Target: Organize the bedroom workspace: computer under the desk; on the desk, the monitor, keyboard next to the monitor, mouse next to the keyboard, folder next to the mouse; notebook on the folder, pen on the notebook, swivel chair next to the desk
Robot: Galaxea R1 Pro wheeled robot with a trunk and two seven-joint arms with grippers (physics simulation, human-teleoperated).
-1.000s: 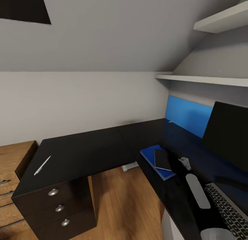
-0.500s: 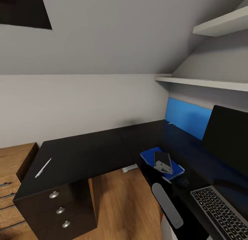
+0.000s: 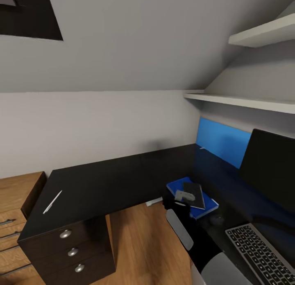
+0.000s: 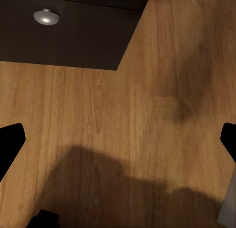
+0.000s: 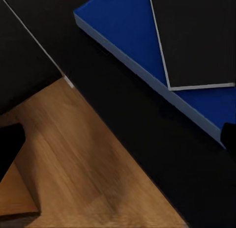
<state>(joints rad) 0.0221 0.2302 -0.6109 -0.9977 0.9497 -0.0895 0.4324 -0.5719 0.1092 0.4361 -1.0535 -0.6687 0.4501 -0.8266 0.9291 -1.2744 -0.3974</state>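
Note:
The black notebook [image 3: 194,194] lies on the blue folder [image 3: 207,204] on the desk [image 3: 102,182], beside the mouse [image 3: 216,219], keyboard [image 3: 257,252] and monitor [image 3: 270,170]. A white pen [image 3: 52,202] lies on the desk's left wing. My right gripper [image 3: 181,195] hovers open at the folder's near edge. Its wrist view looks down on the folder [image 5: 123,26], the notebook [image 5: 196,36] and the desk edge, with nothing between the fingers of the right gripper [image 5: 118,139]. My left gripper [image 4: 118,142] is open over wood floor near a drawer knob [image 4: 46,16]. The computer and swivel chair are out of view.
A dark drawer unit [image 3: 69,248] stands under the desk's left wing, with a light-wood cabinet [image 3: 16,195] beyond it. White shelves [image 3: 241,100] jut over the right wing, and a blue panel [image 3: 223,139] backs it. Wood floor [image 3: 139,244] lies open between the wings.
My right gripper has drawn back leftward from beside the mouse, across the notebook, to the folder's near edge. The notebook stays on the folder. The view has shifted slightly.

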